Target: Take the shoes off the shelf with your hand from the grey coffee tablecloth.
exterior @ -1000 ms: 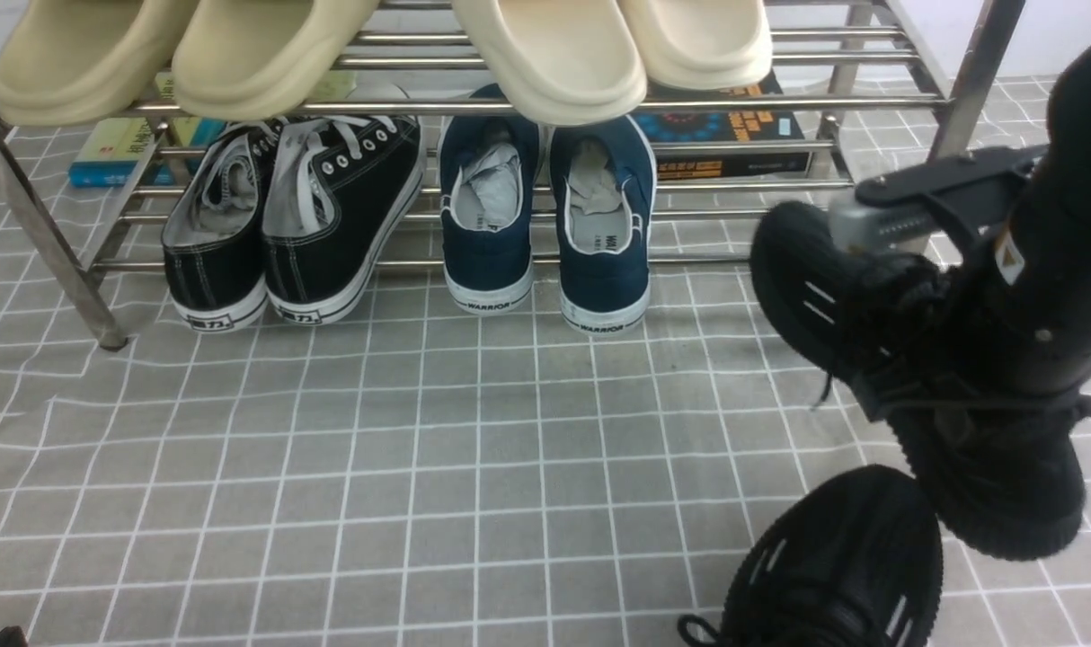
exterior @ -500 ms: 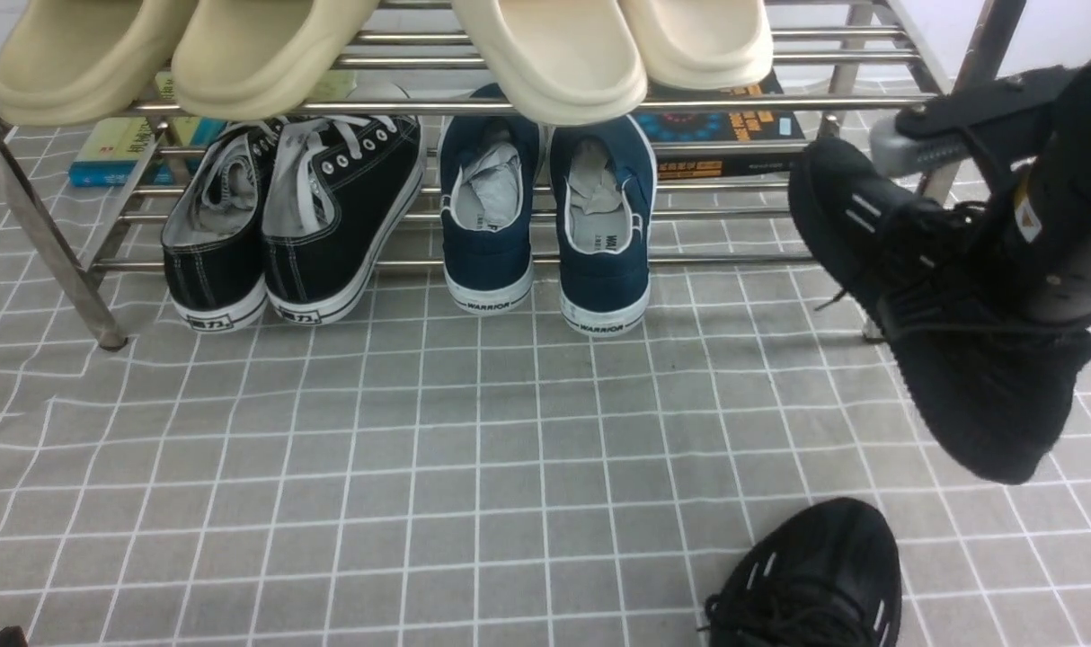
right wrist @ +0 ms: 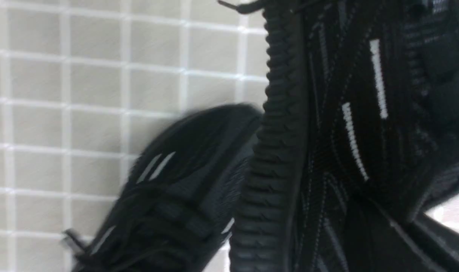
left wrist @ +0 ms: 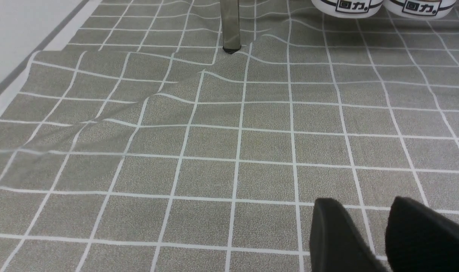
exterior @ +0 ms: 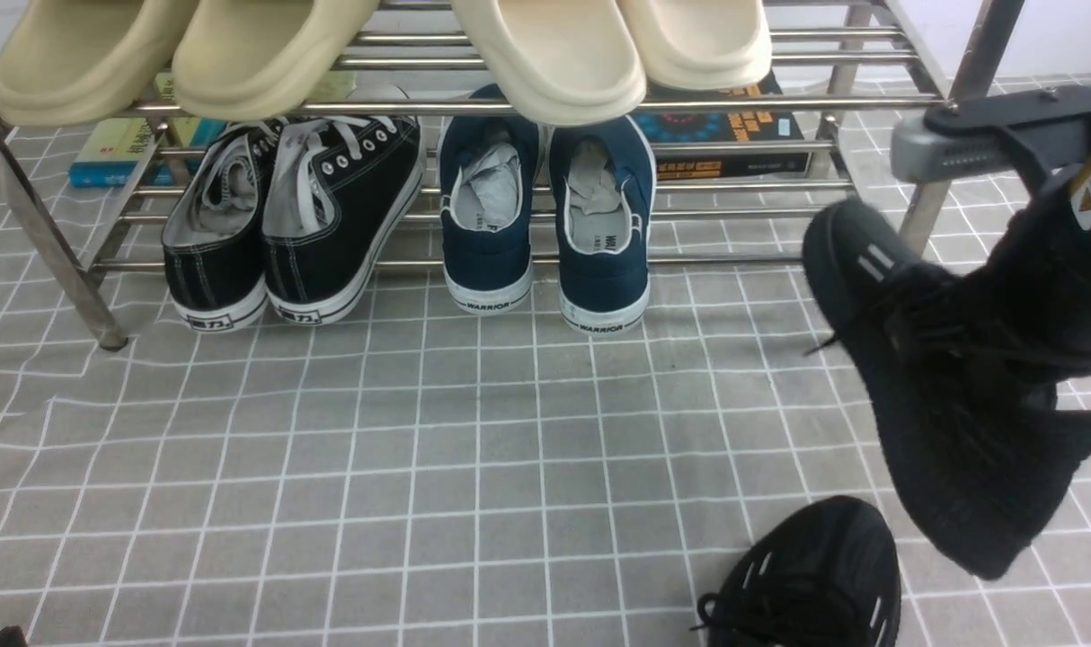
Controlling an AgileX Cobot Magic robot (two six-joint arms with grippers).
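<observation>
1. The right gripper [exterior: 925, 155] is clenched on the held shoe [exterior: 950, 422] at its laced upper part; the exact contact point is hidden by black arm housing
2. The held shoe is suspended clear of the grey checked tablecloth [exterior: 420, 449], at the right side of the front view, with the toe raised toward the shelf [exterior: 510, 106] and the heel hanging lowest
3. In the right wrist view the ribbed sole and white dash marks of the held shoe [right wrist: 327, 151] are shown, slightly blurred
4. The second shoe [exterior: 815, 584] of the pair is set on the tablecloth, in front of the shelf and below the held shoe; the two are not touching in the front view
5. The left gripper [left wrist: 380, 241] is positioned low over the tablecloth [left wrist: 214, 132]; its fingertips [left wrist: 339, 238] are parted slightly, with nothing grasped
6. The lower tier is occupied by black canvas sneakers [exterior: 294, 225] and navy slip-ons [exterior: 545, 225]; beige slippers [exterior: 545, 54] are carried on the upper tier
</observation>
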